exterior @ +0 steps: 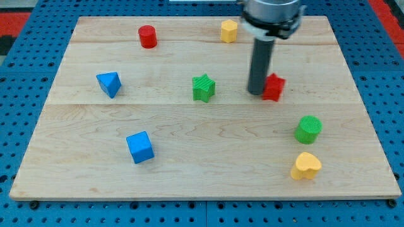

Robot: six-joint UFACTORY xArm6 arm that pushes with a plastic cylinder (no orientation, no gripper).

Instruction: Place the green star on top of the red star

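tip (255, 93) touches red star (274, 87), on its left side; rod tool fitted. recommend circling behind green star (203, 87), then pushing it rightward.

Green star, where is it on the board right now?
The green star sits near the board's middle, left of my tip and the red star, with the blue triangle farther to the view's left.

Counted on the wooden board (189, 139): 8 blocks in total, 2 of each colour.

Red, 2 pcs: 1 red cylinder (148, 36), 1 red star (274, 87).
Green, 2 pcs: 1 green star (203, 88), 1 green cylinder (308, 129).
Blue, 2 pcs: 1 blue triangle (109, 84), 1 blue cube (139, 147).
Yellow, 2 pcs: 1 yellow hexagon (229, 30), 1 yellow heart (306, 166).

By shape, 2 stars and 2 cylinders are counted; the other shapes are seen 1 time each. 1 rod is seen.
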